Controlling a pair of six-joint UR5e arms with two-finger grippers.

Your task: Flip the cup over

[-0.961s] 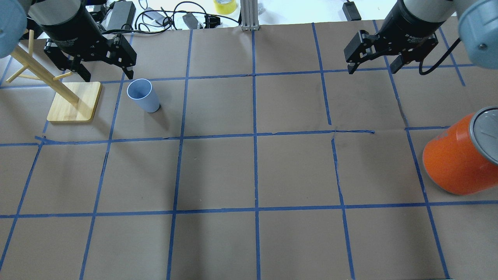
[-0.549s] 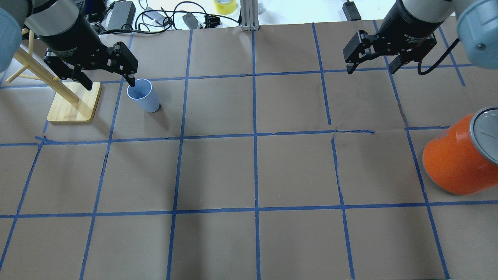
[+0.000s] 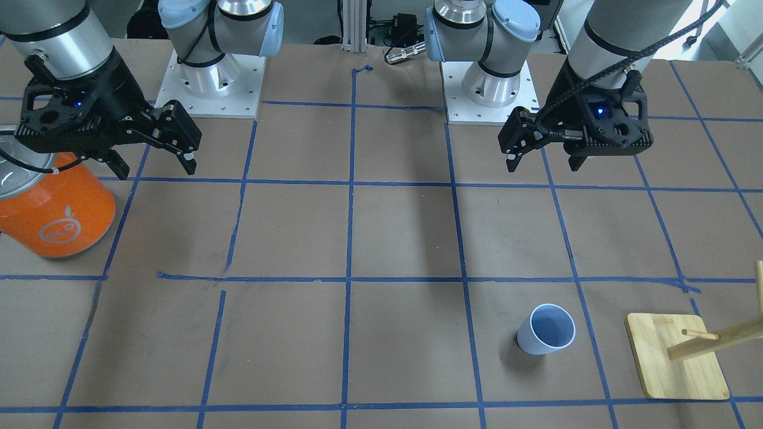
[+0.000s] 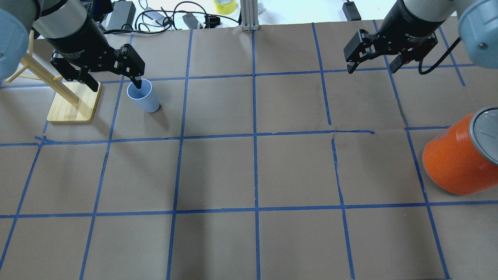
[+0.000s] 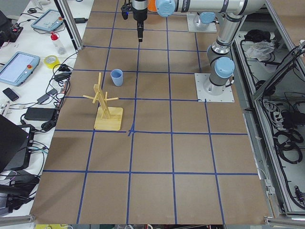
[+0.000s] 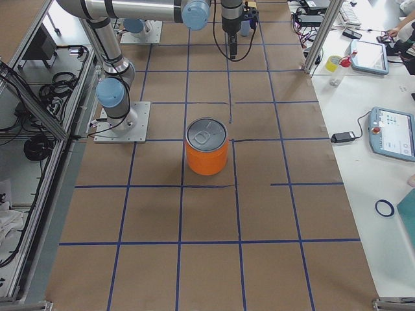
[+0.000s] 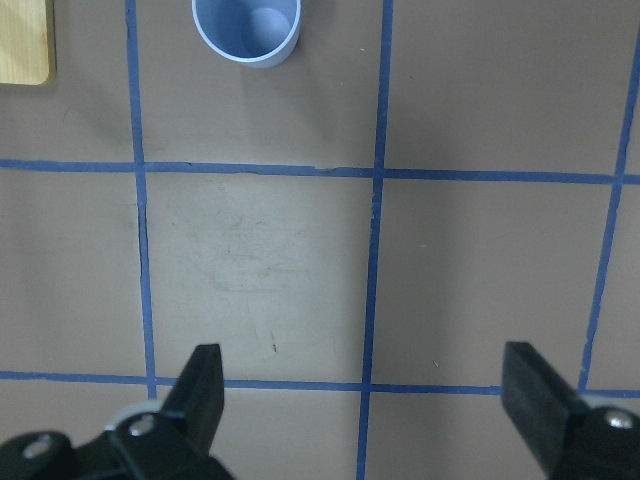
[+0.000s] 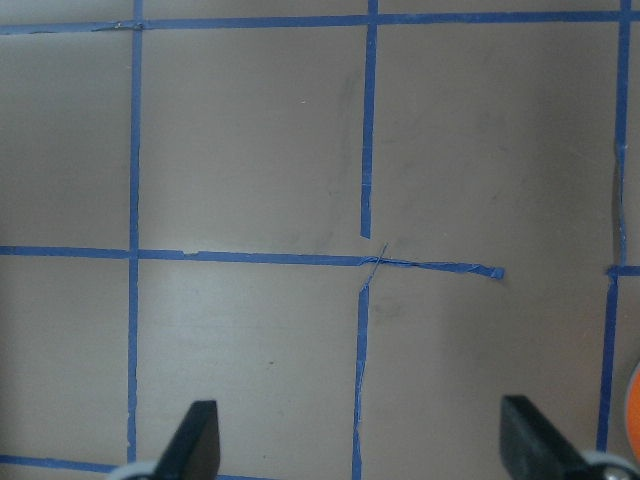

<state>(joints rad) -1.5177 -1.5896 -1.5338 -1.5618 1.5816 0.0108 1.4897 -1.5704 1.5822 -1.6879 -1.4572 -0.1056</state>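
Note:
The pale lavender-blue cup (image 4: 143, 96) stands upright with its mouth up on the brown table, next to a wooden stand. It also shows in the front view (image 3: 545, 329), the left side view (image 5: 116, 77) and at the top of the left wrist view (image 7: 247, 28). My left gripper (image 4: 115, 84) is open and empty. It hangs well above the table, apart from the cup, as the front view (image 3: 542, 164) and the left wrist view (image 7: 365, 400) show. My right gripper (image 4: 371, 70) is open and empty at the far right, but at the left in the front view (image 3: 156, 171).
A wooden peg stand (image 4: 74, 102) on a square base sits just left of the cup. A large orange can (image 4: 459, 159) with a silver lid stands at the right edge, under the right arm's side. Cables and boxes lie beyond the table's far edge.
My left gripper has moved right and toward the cup; one fingertip now overlaps the cup's rim in the overhead view. The cup and the right arm have not moved.

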